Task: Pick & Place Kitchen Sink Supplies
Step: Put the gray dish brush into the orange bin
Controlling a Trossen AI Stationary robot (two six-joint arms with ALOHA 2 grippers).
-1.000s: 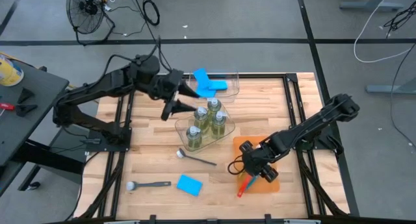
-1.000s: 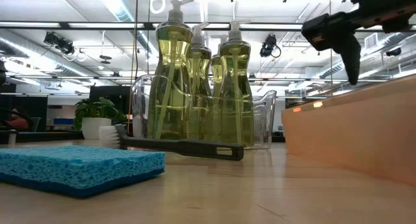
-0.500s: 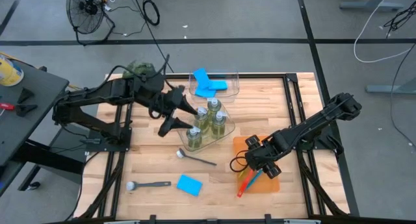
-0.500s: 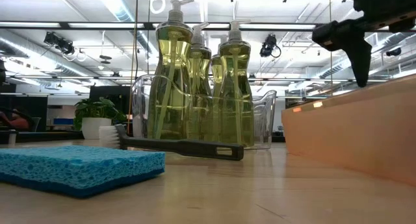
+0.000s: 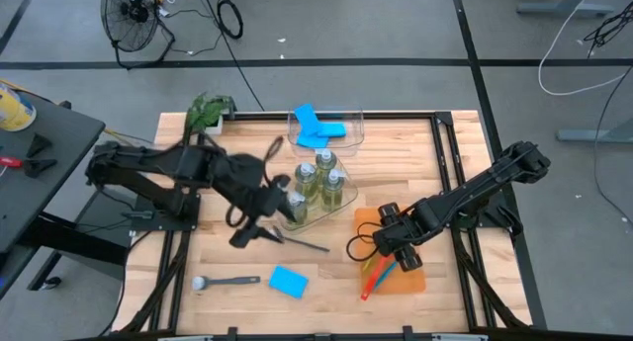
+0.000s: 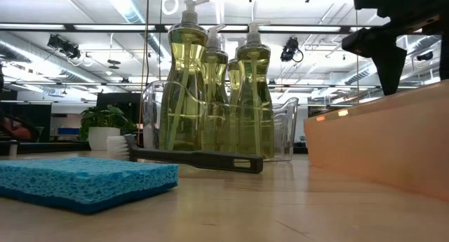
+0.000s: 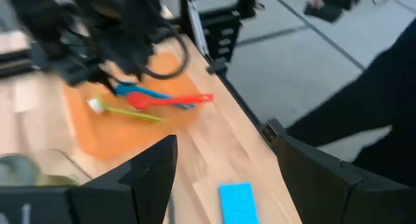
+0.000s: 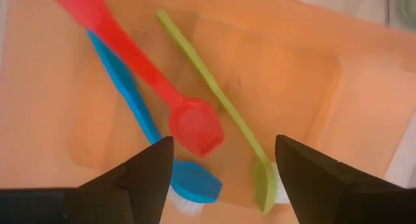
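Looking down, the right gripper, fingers apart, hovers over 3 brushes in the orange tray: red brush, blue brush, yellow-green brush. The left gripper, spread, hovers high beside the pump bottles.

- I saw pale, light-grained wood planks on the table.
- The tray was flat orange.
- On it lay a red brush, a blue brush and a yellow-green brush.
- The pump bottles held yellow-green liquid under white pumps.
- The sponge was bright blue.
- The loose brushes were dark grey.
- Both end effectors, left and right, were black.
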